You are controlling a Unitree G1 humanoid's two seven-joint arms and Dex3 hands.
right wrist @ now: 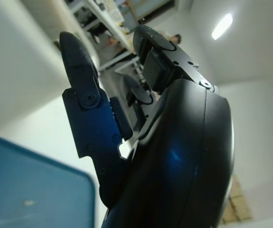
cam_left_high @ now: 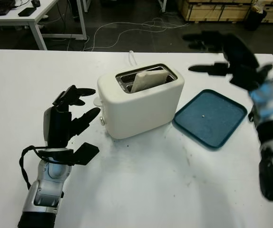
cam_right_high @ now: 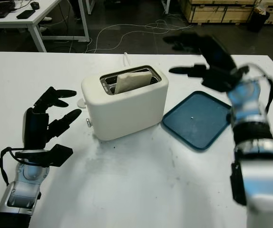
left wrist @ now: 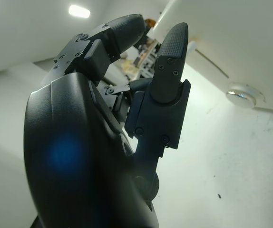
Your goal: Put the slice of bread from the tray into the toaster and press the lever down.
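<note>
Already standing in the near slot of the white toaster (cam_left_high: 141, 99): the slice of bread (cam_left_high: 147, 79), leaning, its upper part above the slot. Near the middle of the surface (cam_left_high: 141, 190), toward the far edge, that toaster; just beside it toward the right edge, touching or nearly so, the blue tray (cam_left_high: 211, 117), bare but for a crumb.

Probably light, soft, easily torn or dented; best pinched gently by its exposed top edge if nudging is needed. Likely stiff and sprung, the lever knob (cam_left_high: 101, 121) at the toaster's left end: calls for a firm downward push.

Open and holding nothing, the left hand (cam_left_high: 72, 116), just beside that knob. Open too, raised above the tray's far corner, the right hand (cam_right_high: 208, 59).

No brand, label or readable writing anywhere.
</note>
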